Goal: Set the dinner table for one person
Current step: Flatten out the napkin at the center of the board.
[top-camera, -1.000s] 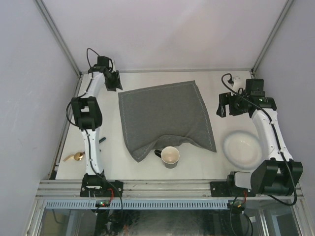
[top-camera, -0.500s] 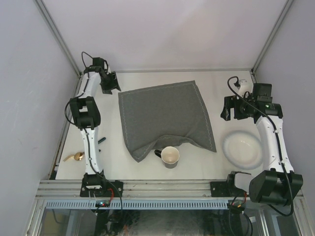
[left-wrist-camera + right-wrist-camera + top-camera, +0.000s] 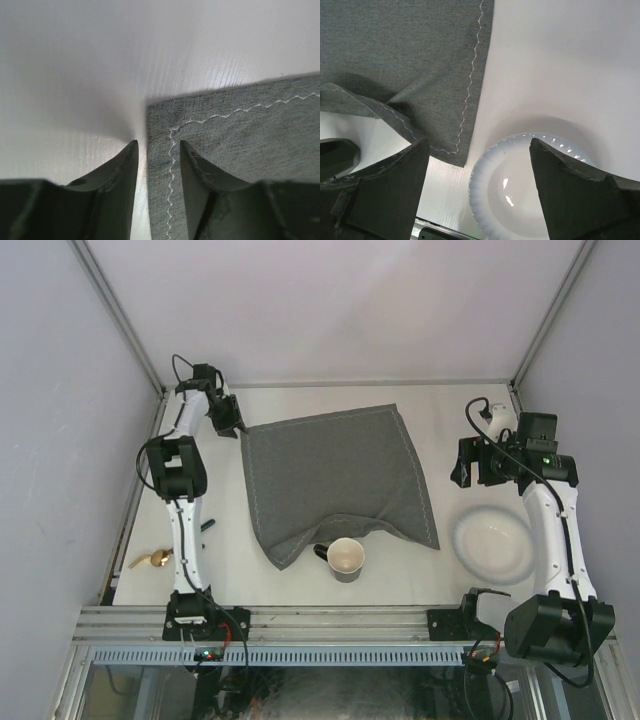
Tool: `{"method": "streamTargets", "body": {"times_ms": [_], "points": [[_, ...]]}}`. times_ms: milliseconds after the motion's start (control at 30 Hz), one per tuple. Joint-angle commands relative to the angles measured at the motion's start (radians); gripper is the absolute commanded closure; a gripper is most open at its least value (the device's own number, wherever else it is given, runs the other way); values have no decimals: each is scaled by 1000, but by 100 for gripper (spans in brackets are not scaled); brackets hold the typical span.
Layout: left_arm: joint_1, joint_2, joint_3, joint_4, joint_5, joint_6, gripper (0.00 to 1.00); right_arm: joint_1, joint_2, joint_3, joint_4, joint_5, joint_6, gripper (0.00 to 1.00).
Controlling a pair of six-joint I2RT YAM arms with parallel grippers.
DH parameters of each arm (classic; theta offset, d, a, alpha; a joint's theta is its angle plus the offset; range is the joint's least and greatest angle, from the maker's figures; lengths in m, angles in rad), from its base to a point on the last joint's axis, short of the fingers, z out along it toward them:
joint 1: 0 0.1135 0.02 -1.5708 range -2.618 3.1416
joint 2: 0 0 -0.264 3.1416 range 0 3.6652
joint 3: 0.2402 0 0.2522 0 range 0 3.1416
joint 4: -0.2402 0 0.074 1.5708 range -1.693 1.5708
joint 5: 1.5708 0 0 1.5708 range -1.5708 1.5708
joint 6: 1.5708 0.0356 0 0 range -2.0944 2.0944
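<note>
Pale lilac walls and thin aluminium rails enclose the dinner table point(image 3: 450, 410), a matte off-white rectangle that stretches from the arm bases to the far wall. A square grey woven mat point(image 3: 335, 475) with white zigzag stitching lies around its middle, slightly skewed, its near edge rumpled into a raised fold. A round dark mug point(image 3: 346, 559) with a cream inside stands just by that fold. A glossy white ribbed bowl point(image 3: 493, 543) sits toward the near right corner, and a small gold spoon point(image 3: 152, 560) lies at the left edge.

The left gripper point(image 3: 158, 142) is low at the mat's far left corner, jaws narrowly apart, one finger over bare tabletop and the other over cloth. The right gripper point(image 3: 479, 142) hangs with jaws wide apart above the mat's right edge and the bowl, holding nothing.
</note>
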Motion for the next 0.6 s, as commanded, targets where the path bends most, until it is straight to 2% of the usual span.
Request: {"method": "streamTargets", "body": {"times_ms": [0, 200, 433, 567], "points": [[-1, 10, 80, -8, 21, 2, 65, -3, -28, 1, 2, -12, -10, 19], [-9, 32, 89, -7, 48, -3, 88, -6, -36, 1, -1, -6, -9, 18], [-22, 39, 98, 1, 59, -4, 99, -9, -44, 1, -5, 2, -12, 18], [-25, 30, 100, 7, 44, 1, 100, -15, -42, 2, -8, 2, -12, 18]]}}
